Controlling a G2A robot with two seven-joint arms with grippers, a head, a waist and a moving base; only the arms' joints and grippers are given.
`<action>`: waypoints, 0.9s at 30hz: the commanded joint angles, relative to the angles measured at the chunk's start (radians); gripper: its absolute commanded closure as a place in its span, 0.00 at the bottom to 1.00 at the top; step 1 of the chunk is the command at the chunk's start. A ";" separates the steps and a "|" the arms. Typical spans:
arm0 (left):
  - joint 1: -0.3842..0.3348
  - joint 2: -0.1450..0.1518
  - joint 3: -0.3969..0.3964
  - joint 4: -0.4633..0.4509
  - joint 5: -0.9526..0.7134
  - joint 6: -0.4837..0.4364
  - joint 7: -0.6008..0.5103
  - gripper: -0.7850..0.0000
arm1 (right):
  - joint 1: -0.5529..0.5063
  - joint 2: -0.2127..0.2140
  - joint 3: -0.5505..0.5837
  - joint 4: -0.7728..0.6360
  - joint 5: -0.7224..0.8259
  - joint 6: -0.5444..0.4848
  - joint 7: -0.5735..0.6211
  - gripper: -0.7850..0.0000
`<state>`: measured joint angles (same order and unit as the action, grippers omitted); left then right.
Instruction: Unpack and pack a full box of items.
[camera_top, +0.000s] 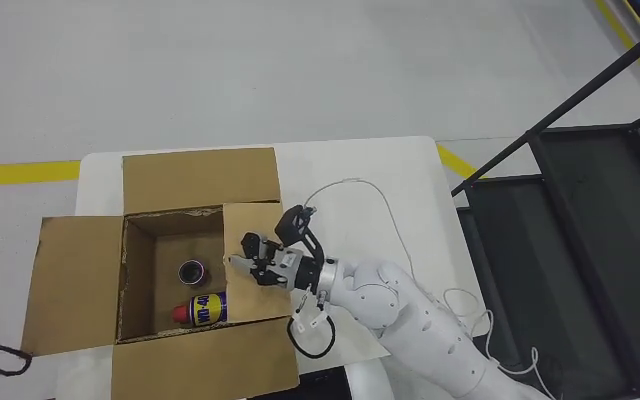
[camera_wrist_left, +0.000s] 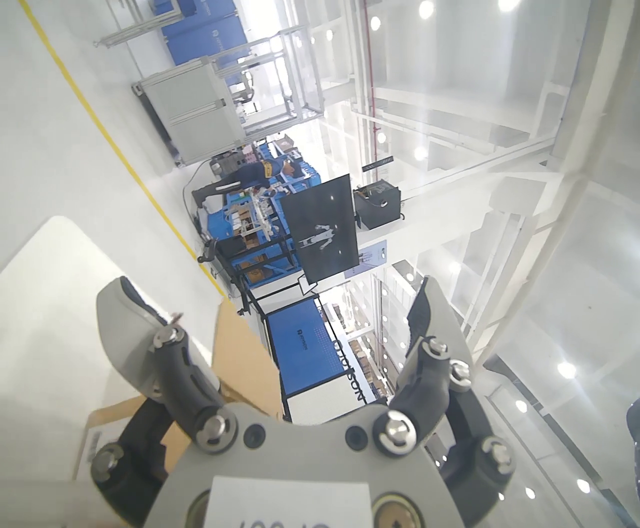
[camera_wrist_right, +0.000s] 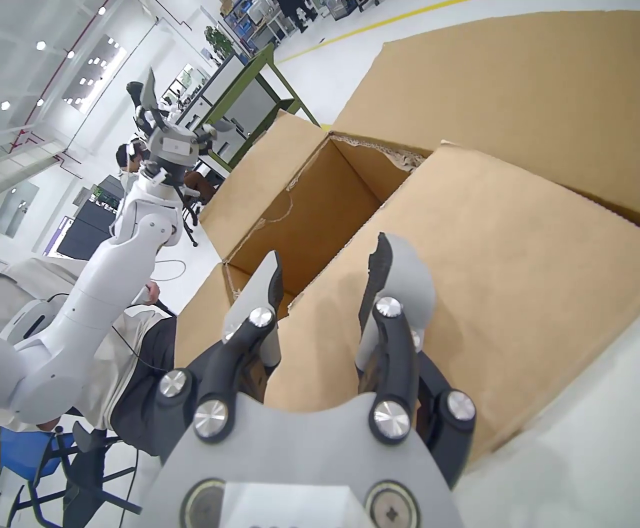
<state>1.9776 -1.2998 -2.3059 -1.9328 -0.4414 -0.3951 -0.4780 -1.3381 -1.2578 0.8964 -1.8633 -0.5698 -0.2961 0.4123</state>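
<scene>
An open cardboard box stands on the left part of the white table, three flaps folded out and the right-hand one folded in. On its floor lie a blue and yellow spray can with a red cap and a small dark round object. My right gripper hovers over the box's right-hand flap, at the opening's edge, partly open and empty. My left gripper is open and empty, pointing up toward the ceiling. In the right wrist view the left arm stands raised high beyond the box.
A thin white cable loops across the table right of the box. A black metal rack stands off the table's right side. The floor with a yellow line lies behind. A cardboard flap edge sits under the left gripper.
</scene>
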 joint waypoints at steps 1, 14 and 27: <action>0.026 -0.002 -0.002 0.028 -0.020 0.008 -0.034 0.00 | -0.004 0.002 0.007 -0.004 0.003 -0.003 0.000 0.60; 0.054 -0.009 -0.102 0.104 -0.017 -0.018 -0.005 0.00 | -0.040 0.011 0.035 -0.024 0.017 -0.019 0.000 0.56; 0.065 -0.030 0.063 0.010 0.009 0.013 -0.011 0.00 | -0.057 0.014 0.054 -0.063 0.096 -0.045 -0.002 0.53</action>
<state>2.0369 -1.3289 -2.2434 -1.9106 -0.4509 -0.3732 -0.4895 -1.3928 -1.2448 0.9443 -1.9216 -0.4686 -0.3390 0.4123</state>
